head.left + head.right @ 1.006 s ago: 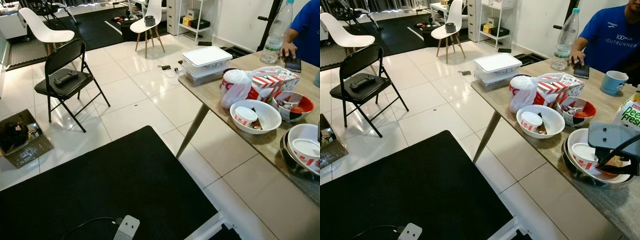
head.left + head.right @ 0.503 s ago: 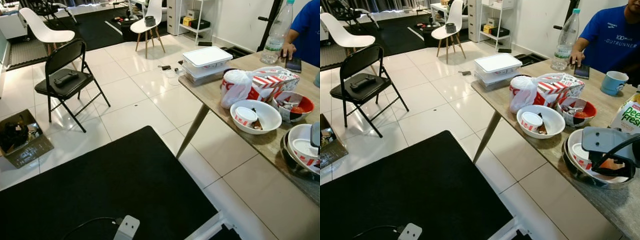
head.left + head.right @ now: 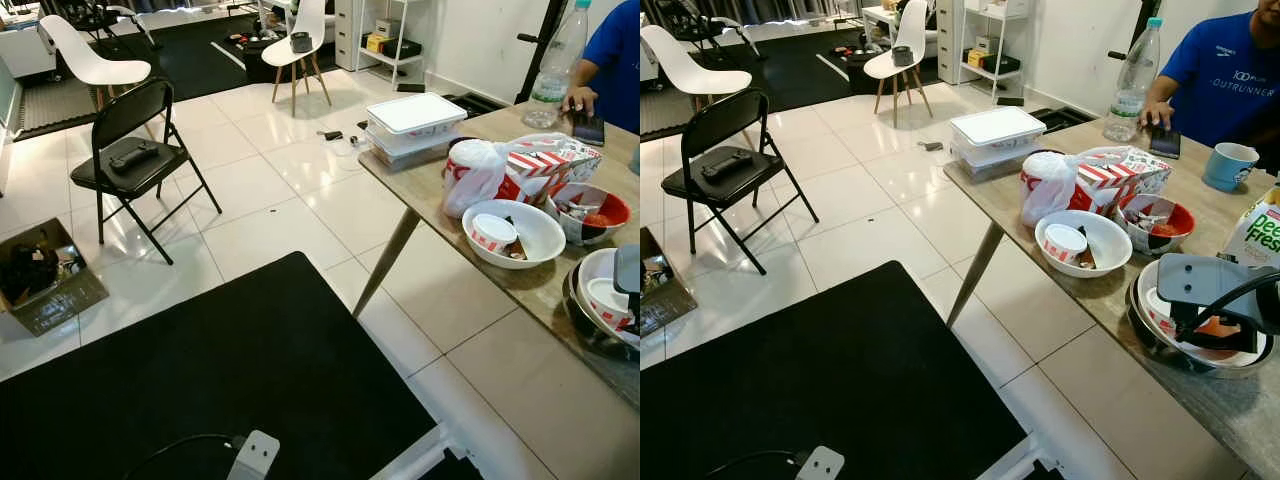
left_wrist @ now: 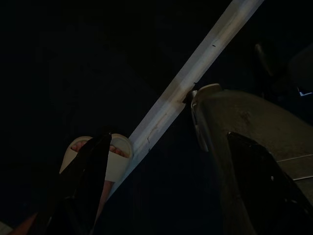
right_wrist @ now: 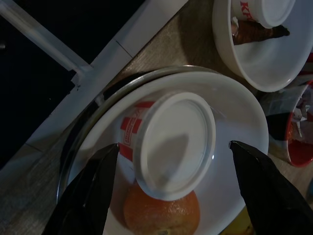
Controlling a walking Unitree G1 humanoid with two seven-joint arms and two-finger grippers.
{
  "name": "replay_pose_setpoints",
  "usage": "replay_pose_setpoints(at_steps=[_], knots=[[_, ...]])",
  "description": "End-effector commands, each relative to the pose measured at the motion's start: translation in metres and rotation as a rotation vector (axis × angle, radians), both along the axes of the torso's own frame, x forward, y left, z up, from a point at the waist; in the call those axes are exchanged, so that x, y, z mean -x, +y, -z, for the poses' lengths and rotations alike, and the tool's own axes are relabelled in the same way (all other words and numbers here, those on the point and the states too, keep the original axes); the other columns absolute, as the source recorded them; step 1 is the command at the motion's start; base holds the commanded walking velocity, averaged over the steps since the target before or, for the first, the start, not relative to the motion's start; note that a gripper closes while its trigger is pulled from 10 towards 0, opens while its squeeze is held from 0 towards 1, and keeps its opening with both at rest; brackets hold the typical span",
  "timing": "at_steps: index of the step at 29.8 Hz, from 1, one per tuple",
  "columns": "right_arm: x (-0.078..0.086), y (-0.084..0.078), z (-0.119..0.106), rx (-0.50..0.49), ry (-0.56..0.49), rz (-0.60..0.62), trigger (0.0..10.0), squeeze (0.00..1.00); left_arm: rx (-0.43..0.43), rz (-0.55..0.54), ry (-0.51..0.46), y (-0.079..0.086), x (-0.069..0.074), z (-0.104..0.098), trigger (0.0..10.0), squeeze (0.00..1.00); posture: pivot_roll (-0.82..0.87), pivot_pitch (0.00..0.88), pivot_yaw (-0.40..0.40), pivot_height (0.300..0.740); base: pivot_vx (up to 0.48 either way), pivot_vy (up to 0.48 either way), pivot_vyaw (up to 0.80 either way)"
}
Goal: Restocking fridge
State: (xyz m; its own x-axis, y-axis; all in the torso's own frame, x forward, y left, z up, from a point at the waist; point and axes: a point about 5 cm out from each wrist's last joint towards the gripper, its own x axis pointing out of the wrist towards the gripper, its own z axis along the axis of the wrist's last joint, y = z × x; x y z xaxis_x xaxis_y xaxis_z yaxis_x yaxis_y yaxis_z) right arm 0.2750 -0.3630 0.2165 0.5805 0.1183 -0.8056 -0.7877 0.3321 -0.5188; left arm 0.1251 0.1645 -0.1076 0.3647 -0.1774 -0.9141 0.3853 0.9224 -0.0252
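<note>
Above tub [image 5: 173, 142], right fingers [image 5: 93, 188] lower now

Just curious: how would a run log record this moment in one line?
right tool: open, above lidded tub in white bowl | orange beside tub | left arm: idle

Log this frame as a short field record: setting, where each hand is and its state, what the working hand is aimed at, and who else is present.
setting: room with tiled floor, black mat, wooden table on the robot's right
right hand: open, over the white bowl at the table's near end
target: lidded red-and-white tub lying tilted in that bowl, between the fingers, not gripped
beside the tub: an orange
left hand: open, hanging idle in shade
person: seated at the far end, hand by a phone
</note>
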Motion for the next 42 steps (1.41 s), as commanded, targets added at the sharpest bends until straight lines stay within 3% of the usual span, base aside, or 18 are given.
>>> replay_pose_setpoints(at_steps=[1,3,4,11,20,27,29,30,34,35,37,38,40,42], knots=[[-0.003,0.006,0.008,0.005,0.01,-0.024,4.7,0.0,0.028,0.006,0.109,-0.005,0.025,0.008,10.0,0.0,-0.05,0.0,-0.023,0.74,0.0,0.0,0.0],[-0.003,0.007,0.009,0.005,0.009,-0.025,4.7,0.0,0.029,0.005,0.108,-0.006,0.025,0.008,10.0,0.0,-0.05,0.0,-0.023,0.74,0.0,0.0,0.0],[-0.004,0.009,0.01,0.001,0.008,-0.031,3.0,0.0,0.03,0.004,0.107,-0.006,0.024,0.007,10.0,0.0,-0.05,0.0,-0.023,0.74,0.0,0.0,0.0],[-0.005,0.011,0.01,-0.009,0.002,-0.041,2.7,0.0,0.033,0.004,0.107,-0.006,0.024,0.007,10.0,0.0,-0.05,0.0,-0.023,0.74,0.0,0.0,0.0],[-0.005,0.01,0.01,-0.008,0.0,-0.036,3.1,0.0,0.035,0.004,0.107,-0.006,0.024,0.007,10.0,0.0,-0.05,0.0,-0.023,0.74,0.0,0.0,0.0],[-0.007,0.009,0.004,-0.026,-0.039,-0.027,1.8,0.0,0.035,0.003,0.106,-0.005,0.023,0.007,10.0,0.0,-0.05,0.0,-0.02,0.74,0.0,0.0,0.0],[-0.008,0.009,-0.001,-0.058,-0.074,-0.033,1.1,0.0,0.037,0.002,0.106,-0.006,0.023,0.007,10.0,0.0,-0.05,0.0,-0.018,0.74,0.0,0.0,0.0],[-0.009,0.012,-0.008,-0.102,-0.106,-0.047,0.0,0.0,0.038,0.003,0.106,-0.006,0.023,0.007,10.0,0.0,-0.05,0.0,-0.016,0.74,0.0,0.0,0.0],[-0.011,0.014,-0.026,-0.18,-0.184,-0.072,0.0,0.0,0.039,0.004,0.107,-0.006,0.024,0.007,10.0,0.0,-0.05,0.0,-0.018,0.74,0.0,0.0,0.0],[-0.011,0.015,-0.034,-0.198,-0.218,-0.081,1.9,0.0,0.039,0.003,0.107,-0.006,0.024,0.007,10.0,0.0,-0.05,0.0,-0.018,0.74,0.0,0.0,0.0],[-0.011,0.015,-0.04,-0.222,-0.24,-0.087,1.4,0.0,0.039,0.003,0.107,-0.007,0.024,0.007,10.0,0.0,-0.05,0.0,-0.019,0.74,0.0,0.0,0.0],[-0.01,0.015,-0.045,-0.252,-0.256,-0.096,0.0,0.0,0.039,0.002,0.107,-0.006,0.023,0.007,10.0,0.0,-0.05,0.0,-0.018,0.74,0.0,0.0,0.0],[-0.008,0.013,-0.049,-0.271,-0.269,-0.095,0.0,0.0,0.039,0.002,0.107,-0.006,0.023,0.007,10.0,0.0,-0.05,0.0,-0.018,0.74,0.0,0.0,0.0],[-0.002,-0.001,-0.052,-0.236,-0.278,-0.035,0.0,0.0,0.039,0.001,0.106,-0.006,0.023,0.007,10.0,0.0,-0.05,0.0,-0.017,0.74,0.0,0.0,0.0]])
